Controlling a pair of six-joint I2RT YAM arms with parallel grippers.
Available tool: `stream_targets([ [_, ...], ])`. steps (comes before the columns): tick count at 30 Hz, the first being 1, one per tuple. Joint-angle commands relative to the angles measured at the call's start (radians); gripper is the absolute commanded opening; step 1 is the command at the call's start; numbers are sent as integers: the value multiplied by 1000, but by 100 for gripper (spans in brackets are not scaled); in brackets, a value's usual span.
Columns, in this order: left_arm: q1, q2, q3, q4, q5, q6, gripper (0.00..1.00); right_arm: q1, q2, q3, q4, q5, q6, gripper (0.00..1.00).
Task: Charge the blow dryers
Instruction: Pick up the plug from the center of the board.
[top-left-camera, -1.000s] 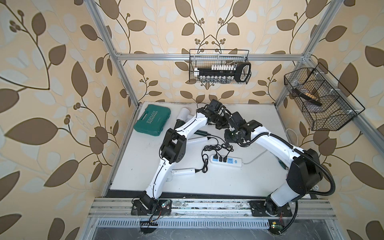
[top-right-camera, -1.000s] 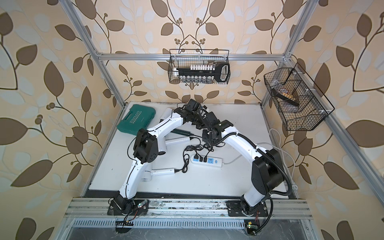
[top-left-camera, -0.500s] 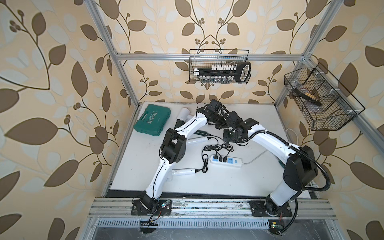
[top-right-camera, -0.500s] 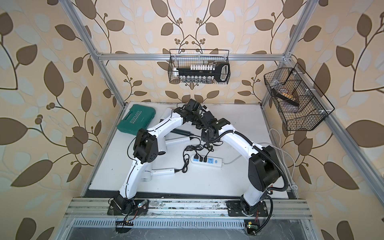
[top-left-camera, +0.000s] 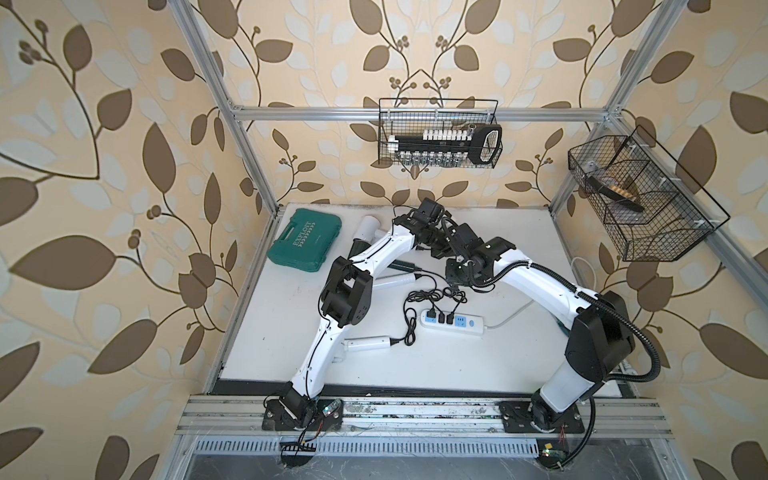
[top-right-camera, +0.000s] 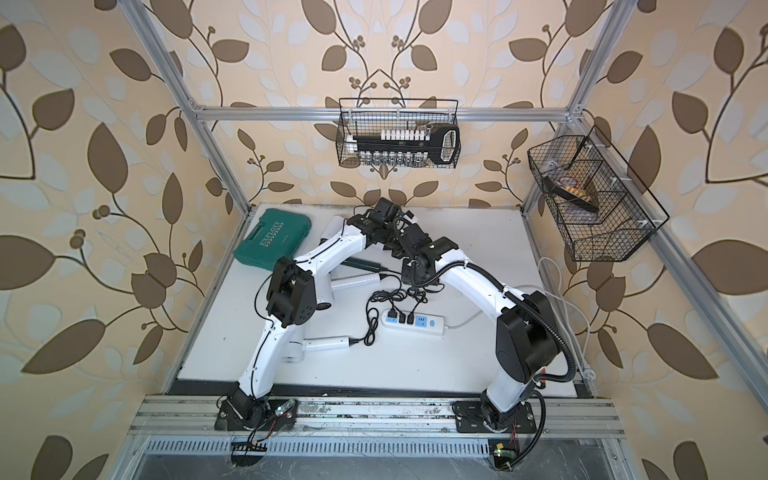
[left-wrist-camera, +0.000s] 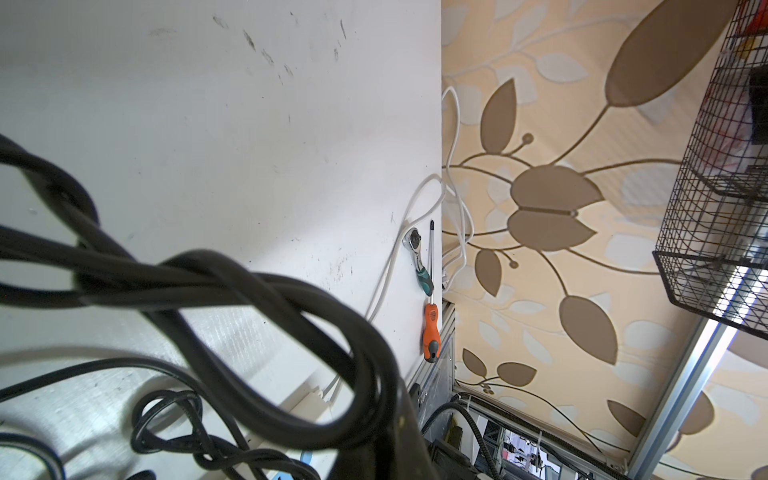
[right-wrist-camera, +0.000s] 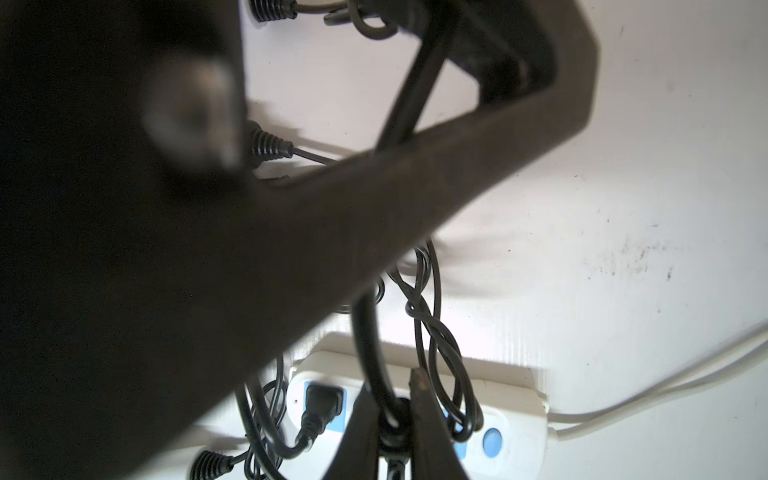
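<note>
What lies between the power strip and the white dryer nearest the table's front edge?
Only a black cord, looped, running from the handle of that dryer toward the power strip; both top views show it.

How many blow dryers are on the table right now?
4. Front white dryer lies nearest the robot's bases; middle white dryer and dark green dryer lie partly under the left arm; back white dryer sits beside the teal case.

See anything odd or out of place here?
Black cords are twisted into a tangle by the power strip. A ratchet and an orange screwdriver lie at the edge of the table, unrelated to charging.
</note>
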Motion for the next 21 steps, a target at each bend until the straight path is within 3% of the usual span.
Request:
stream_targets([
  [1,-18,-8,39,46,17,-2,0,29,3,12,0,-6,-35,5],
  [4,-15,-11,43,44,23,8,0,23,5,18,-8,15,-49,0],
  [7,0,-11,56,31,19,14,32,-21,3,19,-8,2,-68,0],
  [10,27,-19,68,18,31,21,38,-94,0,19,-2,-31,-102,0],
  [15,83,-87,28,-13,38,50,39,-209,-23,4,5,-53,-160,0],
  [21,111,-283,-266,13,18,133,39,-293,-151,-224,173,-180,-160,0],
])
